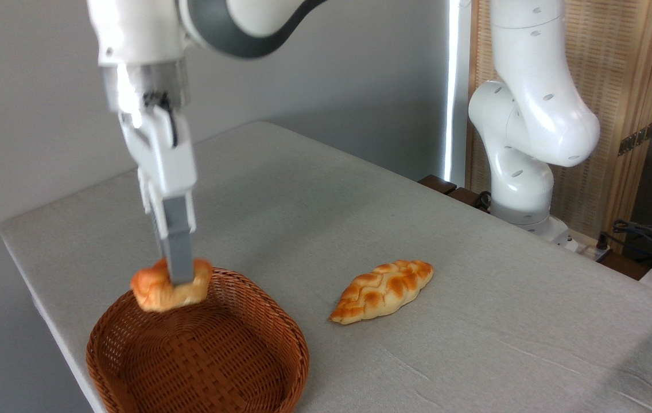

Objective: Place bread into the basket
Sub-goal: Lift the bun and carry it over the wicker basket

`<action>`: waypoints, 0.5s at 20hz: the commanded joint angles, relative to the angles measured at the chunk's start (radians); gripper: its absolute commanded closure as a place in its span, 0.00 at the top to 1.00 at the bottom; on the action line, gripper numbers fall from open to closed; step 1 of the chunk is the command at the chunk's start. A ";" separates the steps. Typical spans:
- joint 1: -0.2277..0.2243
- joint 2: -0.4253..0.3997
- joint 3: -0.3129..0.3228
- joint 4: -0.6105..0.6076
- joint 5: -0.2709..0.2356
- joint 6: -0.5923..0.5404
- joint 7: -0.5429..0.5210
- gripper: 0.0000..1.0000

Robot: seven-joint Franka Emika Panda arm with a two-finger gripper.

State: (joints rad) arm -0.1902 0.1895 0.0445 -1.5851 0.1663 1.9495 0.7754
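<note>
Claw (178,274) grips the orange-brown knotted bread (159,289) above the wicker basket (268,327).

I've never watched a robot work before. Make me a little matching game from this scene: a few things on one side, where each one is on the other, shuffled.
Things:
1. bread
2. braided loaf
3. basket
4. gripper

Places or states:
A. lying on the table, right of the basket
B. standing at the table's near left corner, nothing resting on its floor
C. shut on the bun
D. held over the basket's far rim

Pairs: 1-D, 2-A, 3-B, 4-C
</note>
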 commanded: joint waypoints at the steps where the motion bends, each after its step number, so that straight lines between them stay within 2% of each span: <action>1: -0.020 0.102 -0.047 0.016 0.085 0.061 -0.008 0.66; 3: -0.020 0.111 -0.066 -0.001 0.111 0.063 -0.011 0.75; 5: -0.020 0.111 -0.071 -0.015 0.116 0.063 -0.004 0.90; 6: -0.020 0.113 -0.072 -0.019 0.116 0.063 -0.002 1.00; 10: -0.018 0.111 -0.074 -0.021 0.113 0.063 -0.005 1.00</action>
State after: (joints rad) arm -0.2144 0.3215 -0.0244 -1.5878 0.2643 2.0047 0.7716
